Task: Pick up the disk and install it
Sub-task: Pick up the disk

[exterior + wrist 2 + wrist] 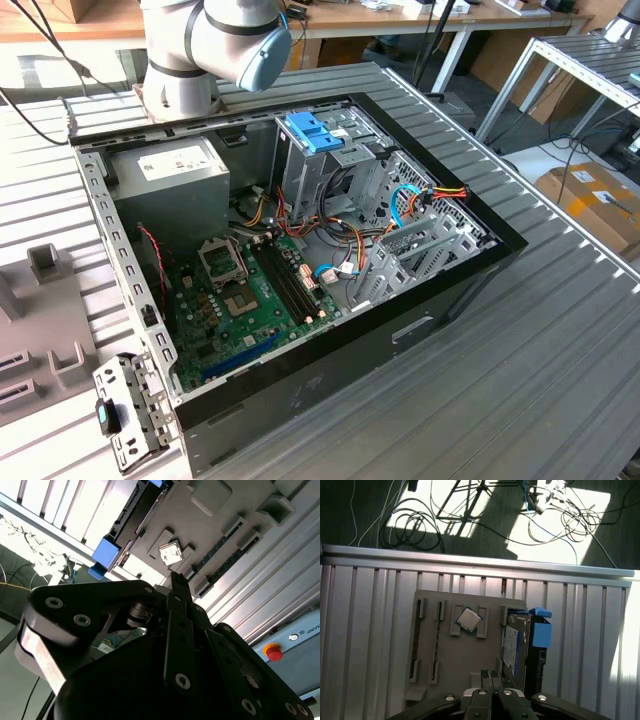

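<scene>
In the exterior view one arm [215, 40] is rising behind one open computer case [300, 250], and the frame is cutting off the arm's upper part. Inside the case one green board [240, 300] is lying flat. One grey metal box [170, 180] with a white label is sitting in a corner, and one pale blue slotted tray [315, 130] is resting on the metal drive cage. Many coloured wires are crossing there, and they are hard to separate. The case is standing on a ribbed metal table [540, 340]. At the exterior view's left, one grey holder plate [40, 300] is showing only partly. In the second wrist view the black gripper [175, 578] is covering the lower half; its two fingers are pressing together and are gripping nothing. Beyond it the matt holder plate [210, 532] is carrying one small square silver chip [170, 553]. The disk [132, 520] is standing at the plate's side, with its dark body partly cut off and bright blue rails at its ends. In the first wrist view the gripper [492, 673] is showing the same joined, empty fingers over the plate [455, 655]. One chip [468, 620] is sitting in its pocket, and I am counting two narrow slots [418, 609] beside it. The disk [526, 642] is standing just beside that pocket, apart from the gripper. Loose cables [415, 527] are lying on the floor beyond the table.
</scene>
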Robot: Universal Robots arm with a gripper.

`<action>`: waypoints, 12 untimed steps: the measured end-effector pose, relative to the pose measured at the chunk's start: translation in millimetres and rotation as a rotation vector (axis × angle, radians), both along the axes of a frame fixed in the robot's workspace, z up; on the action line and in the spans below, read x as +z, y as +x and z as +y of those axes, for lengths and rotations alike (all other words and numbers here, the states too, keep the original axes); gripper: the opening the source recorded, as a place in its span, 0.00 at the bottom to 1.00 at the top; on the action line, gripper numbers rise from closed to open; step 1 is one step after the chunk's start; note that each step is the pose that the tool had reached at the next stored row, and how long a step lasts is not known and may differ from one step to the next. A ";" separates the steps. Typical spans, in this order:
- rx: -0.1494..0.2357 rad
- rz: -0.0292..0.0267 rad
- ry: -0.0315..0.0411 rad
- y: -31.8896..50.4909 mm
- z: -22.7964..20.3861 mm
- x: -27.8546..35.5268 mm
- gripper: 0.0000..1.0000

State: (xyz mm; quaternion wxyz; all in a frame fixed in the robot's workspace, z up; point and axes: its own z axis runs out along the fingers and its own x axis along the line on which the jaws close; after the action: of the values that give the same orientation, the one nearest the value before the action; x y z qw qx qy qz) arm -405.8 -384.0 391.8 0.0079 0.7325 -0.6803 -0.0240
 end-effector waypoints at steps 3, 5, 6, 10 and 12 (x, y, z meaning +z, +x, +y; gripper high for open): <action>0.012 0.0001 0.0000 0.0 0.0 0.0 0.11; 0.020 0.0001 0.0000 0.0 0.0 0.0 0.11; 0.026 0.0000 0.0000 0.0 0.0 0.0 0.11; 0.050 0.0000 0.0000 0.0 0.0 0.0 0.11; 0.060 0.0000 0.0000 0.0 0.0 0.0 0.11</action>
State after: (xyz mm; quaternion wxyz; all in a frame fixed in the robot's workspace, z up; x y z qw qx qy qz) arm -405.8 -384.0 391.8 0.0086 0.7525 -0.6581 -0.0238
